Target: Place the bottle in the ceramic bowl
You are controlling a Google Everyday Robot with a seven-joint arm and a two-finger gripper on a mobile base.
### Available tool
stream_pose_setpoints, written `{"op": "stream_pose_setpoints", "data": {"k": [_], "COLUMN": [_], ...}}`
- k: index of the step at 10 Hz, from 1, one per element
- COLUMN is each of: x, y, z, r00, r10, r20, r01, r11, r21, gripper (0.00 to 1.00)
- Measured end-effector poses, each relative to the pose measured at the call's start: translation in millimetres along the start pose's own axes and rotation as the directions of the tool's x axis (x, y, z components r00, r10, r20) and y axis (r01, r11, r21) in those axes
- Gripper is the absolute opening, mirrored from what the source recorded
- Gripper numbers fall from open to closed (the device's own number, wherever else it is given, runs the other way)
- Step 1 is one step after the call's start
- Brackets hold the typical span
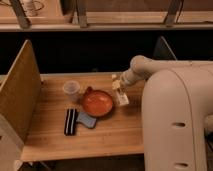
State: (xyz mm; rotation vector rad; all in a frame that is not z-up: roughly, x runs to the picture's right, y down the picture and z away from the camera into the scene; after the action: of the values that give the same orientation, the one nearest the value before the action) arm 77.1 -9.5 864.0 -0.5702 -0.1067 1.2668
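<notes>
The orange-red ceramic bowl (97,103) sits on the wooden table (115,132), near its middle. The small pale bottle (123,99) is just right of the bowl's rim, on the table or held above it; I cannot tell which. My gripper (118,84) reaches in from the right on the white arm (170,105) to the bottle. Whether it holds the bottle is unclear.
A translucent plastic cup (71,89) stands left of the bowl. A black striped object (70,121) and a blue object (86,120) lie in front of the bowl. A wooden side panel (20,95) walls the table's left edge. The arm's bulk covers the right side.
</notes>
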Motion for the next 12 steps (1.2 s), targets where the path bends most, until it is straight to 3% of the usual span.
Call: {"op": "stream_pose_setpoints", "data": {"k": [5,7,9,10,12], "x": [-10,-13,-5,0,2], "y": [52,81,108,114,112], "z": [4,14,28,34,35], "r00": [0.988,0.974,0.951,0.943,0.942], "r10": [-0.157,-0.225,-0.301,-0.322,-0.322], "r20": [-0.008,-0.024,-0.064,-0.089,-0.096], "r01": [0.156,0.221,0.289,0.306,0.305], "r11": [0.986,0.969,0.945,0.939,0.939], "r21": [-0.06,-0.107,-0.153,-0.16,-0.159], "gripper": [0.0,0.0,0.01,0.05,0.09]}}
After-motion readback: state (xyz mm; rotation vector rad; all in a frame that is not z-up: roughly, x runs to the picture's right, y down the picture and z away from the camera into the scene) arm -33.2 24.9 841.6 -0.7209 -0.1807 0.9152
